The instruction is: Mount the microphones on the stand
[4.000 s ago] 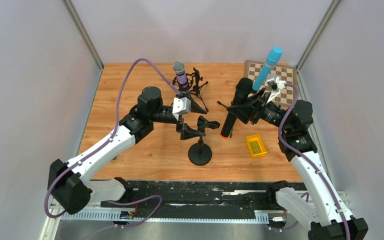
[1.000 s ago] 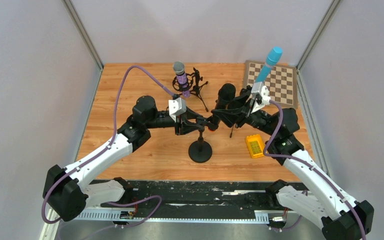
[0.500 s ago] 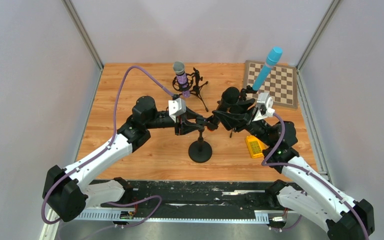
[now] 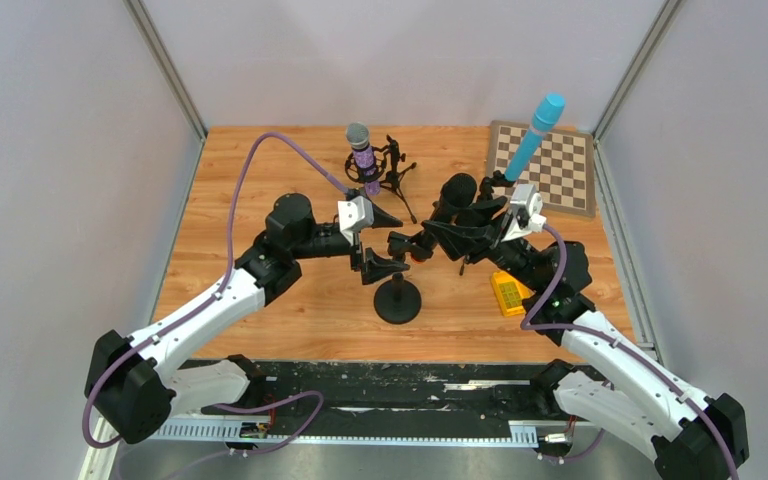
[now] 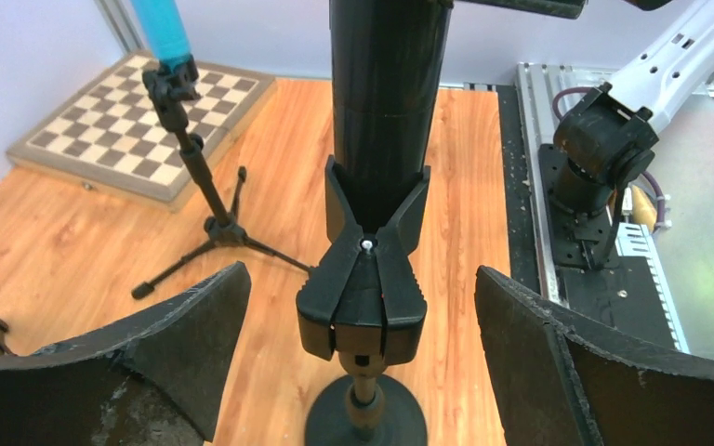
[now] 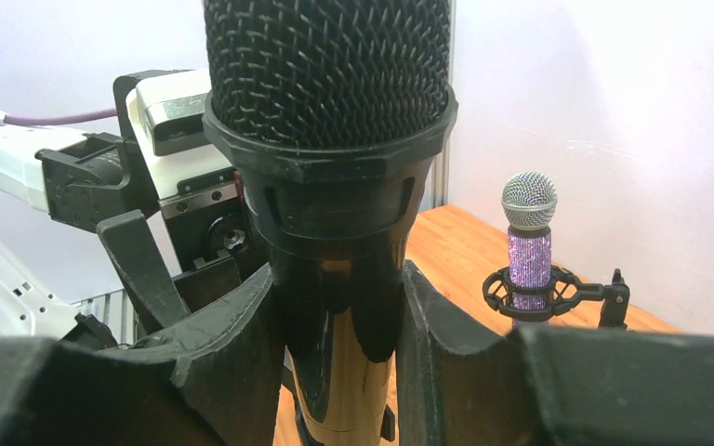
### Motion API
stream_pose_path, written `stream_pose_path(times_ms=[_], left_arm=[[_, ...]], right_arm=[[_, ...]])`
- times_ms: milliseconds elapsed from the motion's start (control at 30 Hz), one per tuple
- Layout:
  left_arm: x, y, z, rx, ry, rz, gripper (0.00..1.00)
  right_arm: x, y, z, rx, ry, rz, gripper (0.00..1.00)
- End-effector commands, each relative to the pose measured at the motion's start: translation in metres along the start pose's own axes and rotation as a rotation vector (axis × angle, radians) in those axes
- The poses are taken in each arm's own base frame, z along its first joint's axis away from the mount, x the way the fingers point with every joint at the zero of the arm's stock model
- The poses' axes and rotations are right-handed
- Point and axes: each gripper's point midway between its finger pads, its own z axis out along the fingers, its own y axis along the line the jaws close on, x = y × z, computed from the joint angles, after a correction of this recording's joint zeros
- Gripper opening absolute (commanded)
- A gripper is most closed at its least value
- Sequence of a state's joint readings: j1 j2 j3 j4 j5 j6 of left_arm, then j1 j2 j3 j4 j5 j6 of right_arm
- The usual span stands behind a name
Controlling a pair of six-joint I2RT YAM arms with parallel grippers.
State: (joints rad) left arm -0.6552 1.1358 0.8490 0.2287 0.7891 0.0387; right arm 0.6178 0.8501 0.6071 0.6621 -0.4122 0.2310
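The black microphone (image 4: 455,192) slants down with its lower end in the spring clip (image 4: 401,245) of the round-base stand (image 4: 398,300). In the left wrist view the clip (image 5: 363,297) grips the black body (image 5: 386,84). My right gripper (image 4: 447,237) is shut on the microphone below its mesh head (image 6: 330,84). My left gripper (image 4: 400,247) is open, its fingers (image 5: 158,353) standing clear on both sides of the clip. The glittery purple microphone (image 4: 362,152) sits in a shock mount at the back. The light-blue microphone (image 4: 536,132) stands on a tripod.
A chessboard (image 4: 560,170) lies at the back right, behind the blue microphone's tripod (image 5: 200,186). A small yellow box (image 4: 511,292) lies right of the stand base. The purple microphone's tripod mount (image 6: 544,295) stands behind the arms.
My left gripper has opened and let go of the clip, which now holds the black microphone's lower end. The right gripper keeps its hold and has moved sideways.
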Motion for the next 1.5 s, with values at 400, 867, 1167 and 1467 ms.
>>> stream_pose_path(times_ms=[400,867,1167,1467], left_arm=[[-0.019,0.000,-0.017,-0.104,-0.081,0.047,1.00],[-0.011,0.008,-0.021,-0.173,-0.061,-0.018,1.00],[-0.051,0.015,-0.029,-0.232,-0.143,0.038,1.00],[-0.087,0.020,-0.026,-0.227,-0.194,0.111,0.88]], right_arm=[[-0.003,0.006,0.007,-0.018,0.022,0.051,0.46],[-0.001,0.006,0.002,0.002,0.041,0.079,0.91],[0.010,0.000,-0.012,0.065,0.105,0.087,1.00],[0.024,-0.004,-0.031,0.129,0.161,0.099,1.00]])
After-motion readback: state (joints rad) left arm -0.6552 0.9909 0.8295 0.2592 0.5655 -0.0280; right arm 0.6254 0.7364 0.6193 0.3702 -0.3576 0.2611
